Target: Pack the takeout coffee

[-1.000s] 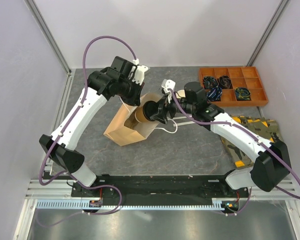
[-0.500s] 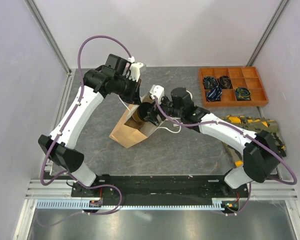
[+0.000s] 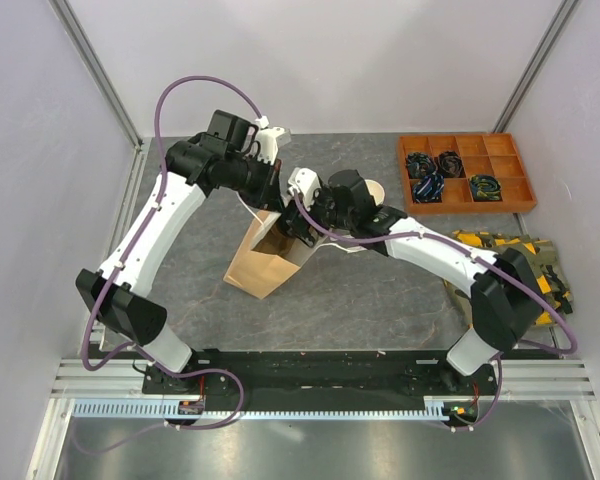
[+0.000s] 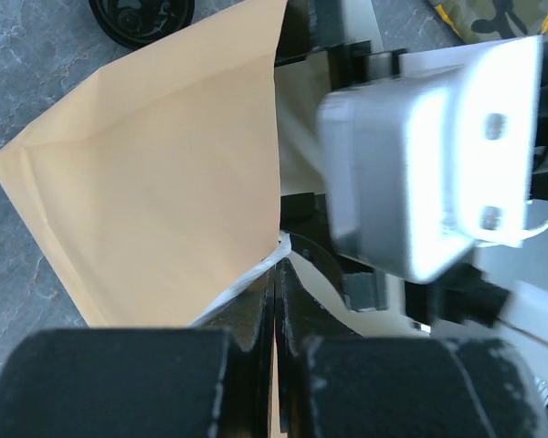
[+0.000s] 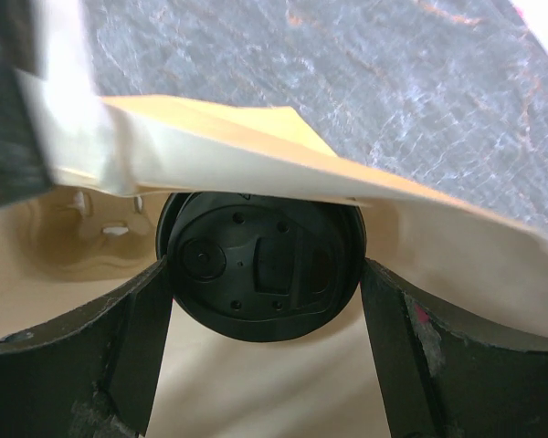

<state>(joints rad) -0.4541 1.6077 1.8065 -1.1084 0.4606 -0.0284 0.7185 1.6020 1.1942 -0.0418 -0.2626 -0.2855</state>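
The tan paper bag (image 3: pixel 263 258) stands tilted on the grey table with its mouth toward the right arm. My left gripper (image 4: pixel 276 274) is shut on the bag's top rim, pinching the paper edge, and it shows from above as well (image 3: pixel 271 190). My right gripper (image 5: pixel 265 278) reaches into the bag mouth (image 3: pixel 293 228), and its two fingers press the sides of a takeout coffee cup, of which only the black lid (image 5: pixel 260 265) shows. Another tan cup (image 3: pixel 374 190) stands on the table behind the right arm.
A loose black lid (image 4: pixel 142 14) lies on the table beyond the bag. An orange compartment tray (image 3: pixel 467 172) with cables sits at the back right, and a camouflage cloth (image 3: pixel 528 268) lies at the right. The bag's white handle (image 3: pixel 346 250) trails under the right arm.
The right arm has swung left and carried the lidded cup into the bag's mouth. The bag has tipped more upright and shifted slightly right, with the left gripper still holding its rim.
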